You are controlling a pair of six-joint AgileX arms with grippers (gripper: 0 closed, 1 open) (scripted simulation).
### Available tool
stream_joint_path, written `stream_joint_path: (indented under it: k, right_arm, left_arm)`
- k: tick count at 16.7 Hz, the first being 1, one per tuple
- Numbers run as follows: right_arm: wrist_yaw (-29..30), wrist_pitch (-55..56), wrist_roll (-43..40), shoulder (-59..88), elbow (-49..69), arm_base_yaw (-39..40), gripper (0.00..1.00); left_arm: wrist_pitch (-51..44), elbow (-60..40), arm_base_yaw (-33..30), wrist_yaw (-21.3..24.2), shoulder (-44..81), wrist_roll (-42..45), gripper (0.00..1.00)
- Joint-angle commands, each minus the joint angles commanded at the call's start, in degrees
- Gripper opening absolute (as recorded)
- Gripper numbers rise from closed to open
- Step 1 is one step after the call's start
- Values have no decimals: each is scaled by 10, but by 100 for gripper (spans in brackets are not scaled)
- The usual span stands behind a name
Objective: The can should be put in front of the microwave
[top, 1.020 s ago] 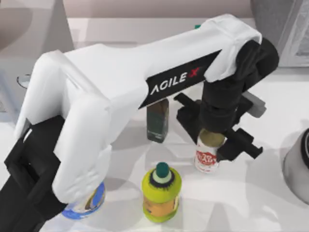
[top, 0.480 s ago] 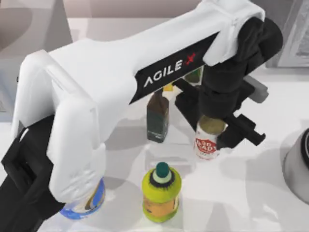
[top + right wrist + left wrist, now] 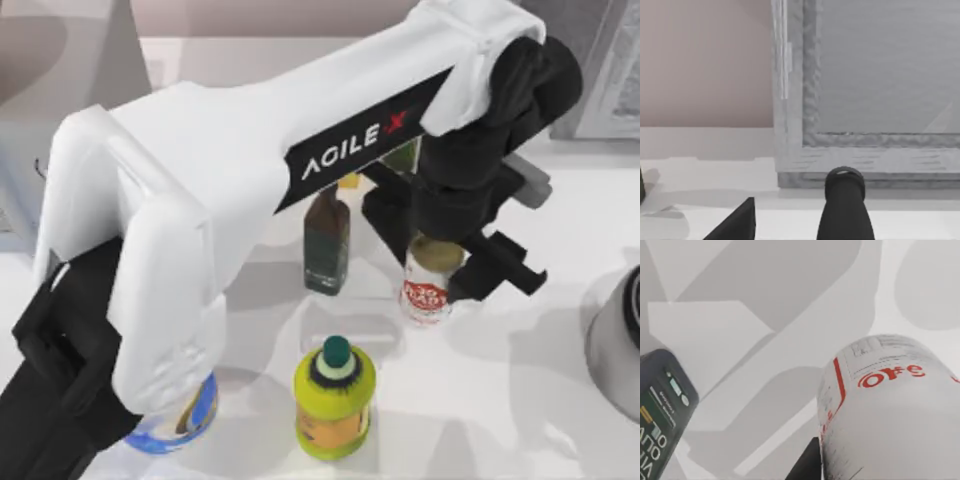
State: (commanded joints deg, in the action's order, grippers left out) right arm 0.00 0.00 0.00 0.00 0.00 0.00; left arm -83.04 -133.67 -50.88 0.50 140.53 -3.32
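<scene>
White-shelled left arm [image 3: 250,170] with black wrist, black fingers [image 3: 500,275], AGILEX lettering

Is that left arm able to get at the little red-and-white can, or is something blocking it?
Yes, it seems so: the left gripper is already down over the can, jaws on either side. The dark bottle and yellow-green bottle stand apart, not blocking it.

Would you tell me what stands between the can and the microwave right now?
In the top view, the left arm stands between the can and the microwave.
</scene>
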Motion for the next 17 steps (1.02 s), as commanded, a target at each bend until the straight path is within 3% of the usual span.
stream_joint_path:
  k: [8, 17]
  right_arm:
    - [0, 0, 0, 0, 0, 0, 100]
    - [0, 0, 0, 0, 0, 0, 100]
  left_arm:
    - [42, 158, 47, 31, -209, 3, 0]
    - [128, 506, 284, 22, -495, 7, 0]
